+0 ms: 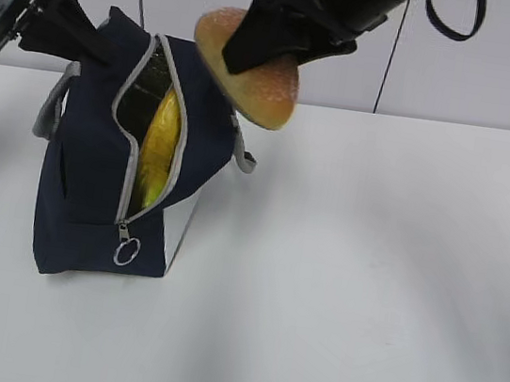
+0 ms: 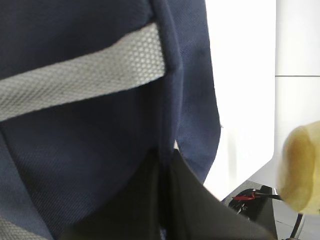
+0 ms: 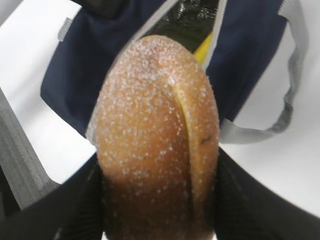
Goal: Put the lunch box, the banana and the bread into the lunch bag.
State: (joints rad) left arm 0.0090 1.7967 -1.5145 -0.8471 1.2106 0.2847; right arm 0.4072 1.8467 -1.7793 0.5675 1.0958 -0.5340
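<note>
The bread (image 1: 251, 81) hangs in the air above the bench (image 1: 366, 283), clamped across its middle by the right claw (image 1: 273, 49); its long axis slopes from upper left down to lower right in the exterior view, the lower end hanging just beside the top right of the lunch bag (image 1: 81, 214). The right wrist view looks onto the bread's side instead — the roll stretches up the picture, its pale slash running lengthwise, dark fingers (image 3: 250, 200) pressed to both flanks, and past its far end lie the bag's open mouth and a sliver of yellow. The bag stands toward the bench's left side, near the far edge, leaning, its grey zipper parted along a slanted line with the ring pull (image 1: 127, 251) at the lower end. Inside the opening the banana (image 1: 158, 149) stands nearly upright, long axis roughly vertical. The lunch box cannot be made out in any view. The left claw (image 1: 73, 32) is pinched narrow on the bag's upper left fabric — only the left wrist view shows this up close, navy cloth and a grey strap (image 2: 80, 80) filling it, with the bread's end at the right edge.
</note>
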